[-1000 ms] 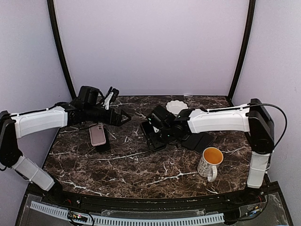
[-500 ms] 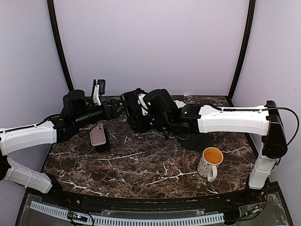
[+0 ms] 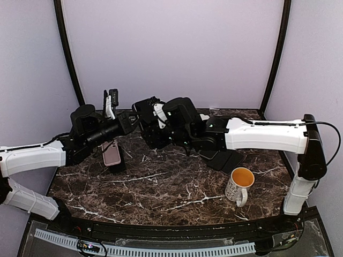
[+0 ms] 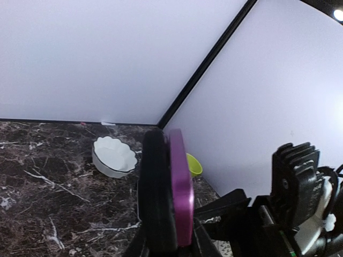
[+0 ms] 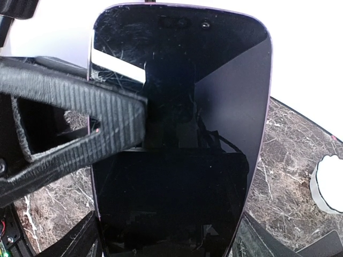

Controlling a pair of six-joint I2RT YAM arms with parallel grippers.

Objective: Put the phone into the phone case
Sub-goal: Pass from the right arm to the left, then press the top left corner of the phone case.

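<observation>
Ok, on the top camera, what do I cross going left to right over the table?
case → phone, held up off the table → mug

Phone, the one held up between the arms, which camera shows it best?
Right wrist: the phone faces it, screen filling the frame. Left wrist sees it only edge-on; in the top view it is small, dark and hard to make out.

Dark marble table (image 3: 161,187), pink phone case (image 3: 111,153), white mug (image 3: 238,184), scalloped white bowl (image 4: 113,157), flat black pad (image 3: 228,159)
</observation>
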